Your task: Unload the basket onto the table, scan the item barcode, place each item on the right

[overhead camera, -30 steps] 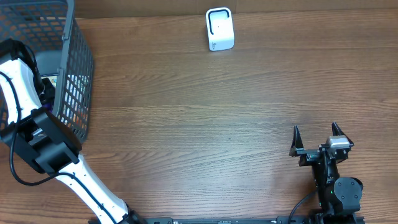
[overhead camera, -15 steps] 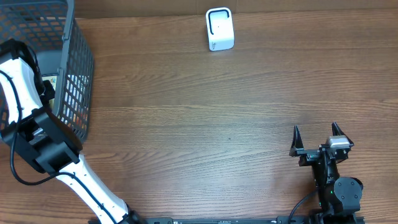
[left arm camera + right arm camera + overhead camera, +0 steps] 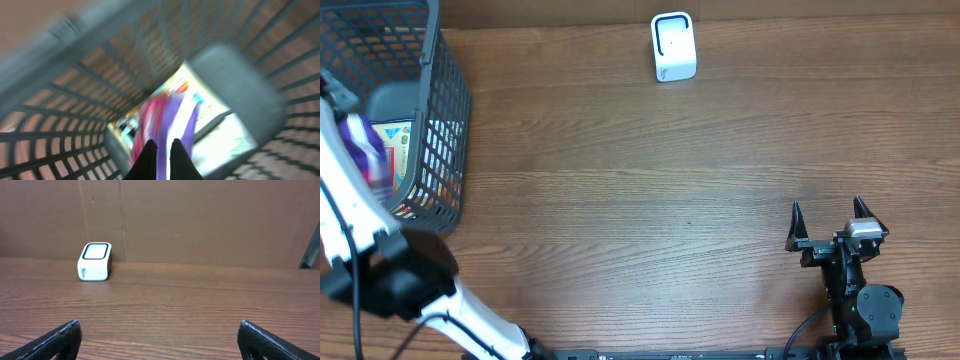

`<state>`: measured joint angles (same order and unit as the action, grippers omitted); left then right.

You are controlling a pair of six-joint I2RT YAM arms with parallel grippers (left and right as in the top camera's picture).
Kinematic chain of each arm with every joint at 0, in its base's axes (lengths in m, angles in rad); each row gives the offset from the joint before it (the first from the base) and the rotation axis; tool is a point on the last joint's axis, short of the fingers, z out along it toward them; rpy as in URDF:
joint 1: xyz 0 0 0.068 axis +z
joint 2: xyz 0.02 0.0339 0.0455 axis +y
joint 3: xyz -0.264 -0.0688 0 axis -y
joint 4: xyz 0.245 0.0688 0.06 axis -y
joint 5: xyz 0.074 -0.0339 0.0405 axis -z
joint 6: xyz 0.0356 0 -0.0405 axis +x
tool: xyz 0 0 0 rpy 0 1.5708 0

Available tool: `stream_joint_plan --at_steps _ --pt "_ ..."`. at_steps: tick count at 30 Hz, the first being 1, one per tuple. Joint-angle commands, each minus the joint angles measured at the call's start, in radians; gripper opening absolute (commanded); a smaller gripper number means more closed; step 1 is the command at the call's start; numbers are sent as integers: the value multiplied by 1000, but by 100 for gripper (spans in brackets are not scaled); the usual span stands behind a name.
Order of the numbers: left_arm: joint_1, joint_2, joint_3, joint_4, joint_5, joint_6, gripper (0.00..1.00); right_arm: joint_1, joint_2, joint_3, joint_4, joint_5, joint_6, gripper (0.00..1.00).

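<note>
A purple and pink item [image 3: 367, 148] hangs over the grey wire basket [image 3: 448, 100] at the far left, held up by my left arm. The left wrist view is blurred by motion. There my left gripper [image 3: 163, 150] has its dark fingers nearly together on the purple item [image 3: 172, 112], with the basket's floor below. The white barcode scanner [image 3: 673, 47] stands at the table's far edge, and it also shows in the right wrist view as the scanner [image 3: 95, 261], far ahead and to the left. My right gripper [image 3: 830, 212] rests open near the front right, its fingers bare [image 3: 160, 340].
The basket wall [image 3: 60, 100] rings the left gripper, and printed packages [image 3: 395, 140] lie on its bottom. A brown cardboard wall [image 3: 200, 220] stands behind the scanner. Wooden tabletop [image 3: 650, 200] stretches between the basket and the right arm.
My left gripper has shut on the purple item in the basket and the arm has swung up, lifting the item into sight. The right arm has not moved.
</note>
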<state>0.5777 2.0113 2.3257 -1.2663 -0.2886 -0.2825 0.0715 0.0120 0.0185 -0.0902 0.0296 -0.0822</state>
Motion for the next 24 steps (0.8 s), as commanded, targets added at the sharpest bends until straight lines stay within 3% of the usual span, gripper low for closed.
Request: stream_joint_plan --at_steps 1,7,8,9,11,13,14,24 --pt "5 -114 27 27 150 -31 4 -5 -9 -10 6 -5 4 100" --pt "5 -151 25 17 129 -32 4 -5 -9 -10 6 -5 4 100" --pt "6 -147 24 8 113 -32 11 -5 -9 -10 6 -5 4 100" --pt "5 -140 18 2 96 -32 21 -5 -9 -10 6 -5 4 100" --pt "5 -122 9 -12 78 -31 52 -5 -9 -10 6 -5 4 100" --pt "5 -99 2 -21 76 -31 93 -5 -9 -10 6 -5 4 100" --pt "5 -85 0 -23 76 -31 100 -5 -9 -10 6 -5 4 100" --pt "3 125 0 -82 106 -31 100 -5 -9 -10 6 -5 4 100"
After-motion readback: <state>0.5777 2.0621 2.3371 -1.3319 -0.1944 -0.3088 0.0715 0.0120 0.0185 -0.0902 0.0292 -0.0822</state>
